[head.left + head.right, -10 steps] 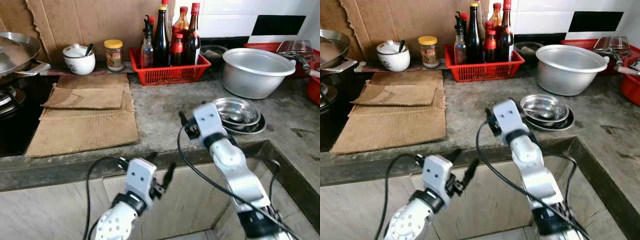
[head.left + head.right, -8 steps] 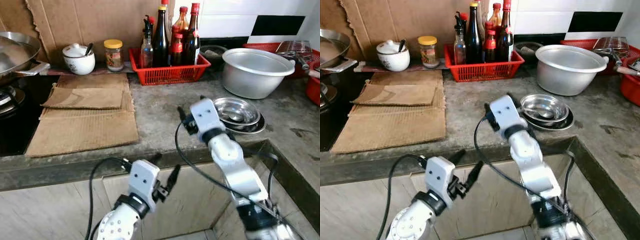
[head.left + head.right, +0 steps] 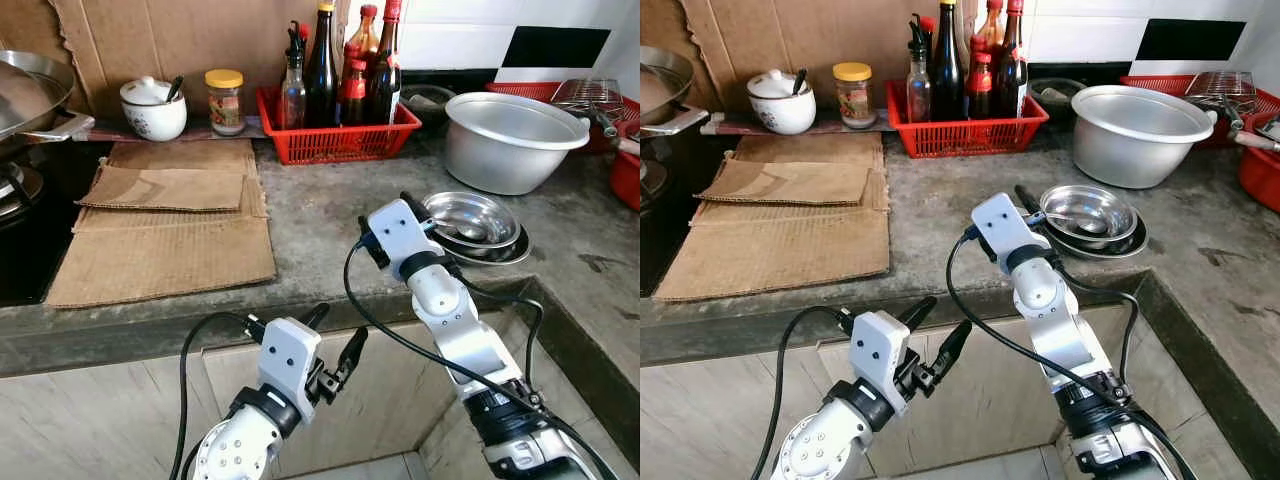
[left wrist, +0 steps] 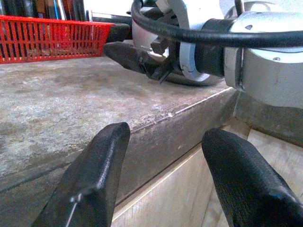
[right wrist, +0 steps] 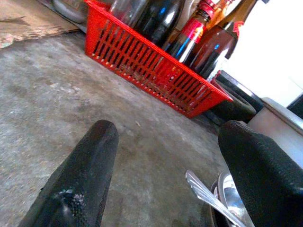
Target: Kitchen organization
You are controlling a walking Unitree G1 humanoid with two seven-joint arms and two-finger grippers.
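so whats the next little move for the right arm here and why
Probably ease the right gripper a little further toward the stacked steel bowls and lower it. Its fingers are open and sit above the counter just beside the bowls' rim, with nothing between them. The spoon handle juts out toward it, so approach carefully. The left gripper hangs open below the counter edge.

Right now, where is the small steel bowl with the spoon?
The small steel bowl sits on the counter's right part, stacked on a steel plate, just in front of the big aluminium pot, near the right gripper.
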